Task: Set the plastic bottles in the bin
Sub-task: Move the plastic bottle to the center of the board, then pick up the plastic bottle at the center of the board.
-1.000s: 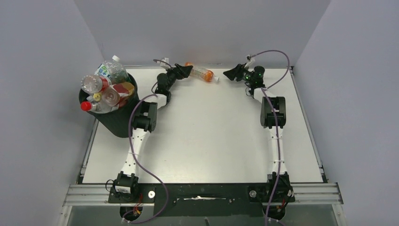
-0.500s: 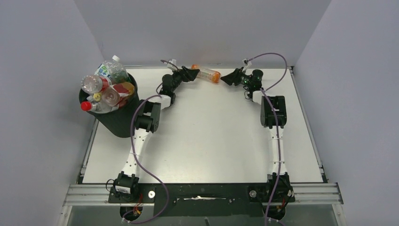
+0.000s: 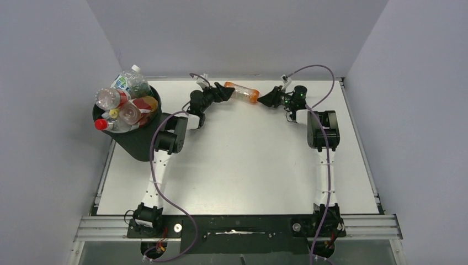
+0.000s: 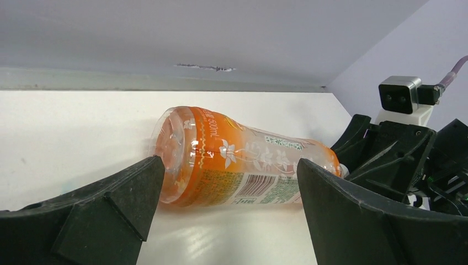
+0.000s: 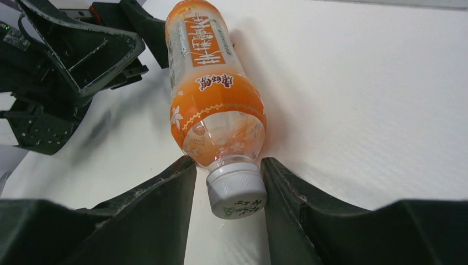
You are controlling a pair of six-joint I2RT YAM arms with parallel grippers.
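Note:
An orange-labelled plastic bottle (image 3: pixel 243 93) lies on its side near the table's back edge, between both grippers. My left gripper (image 3: pixel 226 91) is open, and the bottle (image 4: pixel 232 157) lies across the gap just beyond its fingertips, base to the left. My right gripper (image 3: pixel 266 99) is open narrowly around the bottle's white cap (image 5: pixel 236 193). Its right finger touches the cap and a small gap shows on the left. The black bin (image 3: pixel 135 141) stands at the far left, heaped with several bottles (image 3: pixel 124 102).
The back wall runs close behind the bottle. The right gripper (image 4: pixel 386 154) shows in the left wrist view, and the left gripper (image 5: pixel 83 49) in the right wrist view, both a bottle's length apart. The white table (image 3: pixel 248 160) extends toward the arm bases.
Both grippers moved in toward the bottle. The bottle turned and slid a little toward the near side, and its cap now sits between the right fingers.

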